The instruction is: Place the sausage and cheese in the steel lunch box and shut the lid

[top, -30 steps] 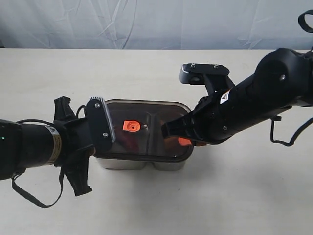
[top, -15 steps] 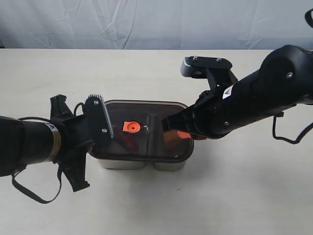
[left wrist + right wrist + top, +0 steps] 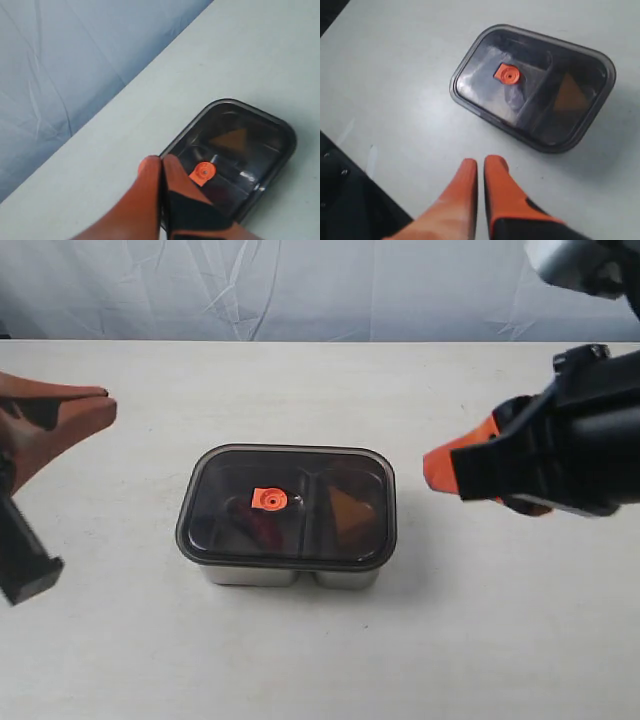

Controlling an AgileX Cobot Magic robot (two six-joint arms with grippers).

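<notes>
A shiny rectangular steel lunch box point(image 3: 250, 576) with rounded corners sits flat on a pale tabletop point(image 3: 480, 640). It is closed by a dark, smoky see-through lid point(image 3: 215, 490) that lies level on its rim and carries a small orange valve point(image 3: 268, 499) at its centre. Through the lid, a dim red sausage point(image 3: 262, 528) shows in the compartment beneath the valve, and an orange-yellow cheese point(image 3: 347, 512) wedge lies in the other compartment, across the divider point(image 3: 312, 510).

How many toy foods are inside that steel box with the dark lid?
2: a red sausage in the exterior view's left compartment, a yellow-orange cheese wedge in its right. The smoky lid could hide more.
</notes>
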